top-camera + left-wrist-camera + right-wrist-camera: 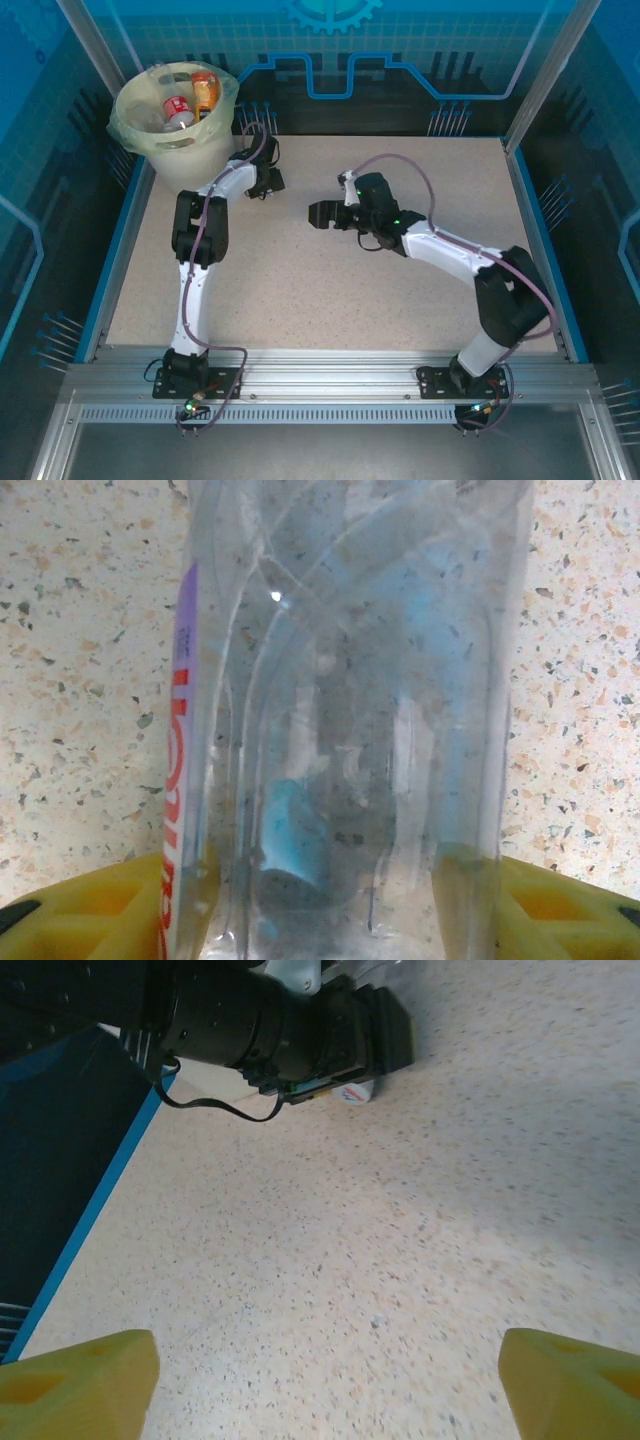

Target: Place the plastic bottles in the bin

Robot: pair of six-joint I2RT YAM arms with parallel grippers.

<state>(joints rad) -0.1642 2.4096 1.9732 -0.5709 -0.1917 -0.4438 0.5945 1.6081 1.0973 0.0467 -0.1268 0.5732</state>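
Observation:
A clear plastic bottle [350,680] with a purple and red label strip on its left side lies on the speckled table between the yellow fingers [90,910] of my left gripper [330,910], which press on both its sides. From above, the left gripper [268,182] sits low on the table just right of the bin [150,135], a cream bucket with a clear bag. In the bin lie an orange bottle [205,92] and a red-labelled bottle [178,112]. My right gripper [318,214] hovers mid-table, open, its fingers [80,1385] wide apart over bare table.
The blue table border [120,250] runs along the left side close to the bin. The right wrist view looks toward the left arm's black wrist [270,1025], with the end of the held bottle [352,1092] under it.

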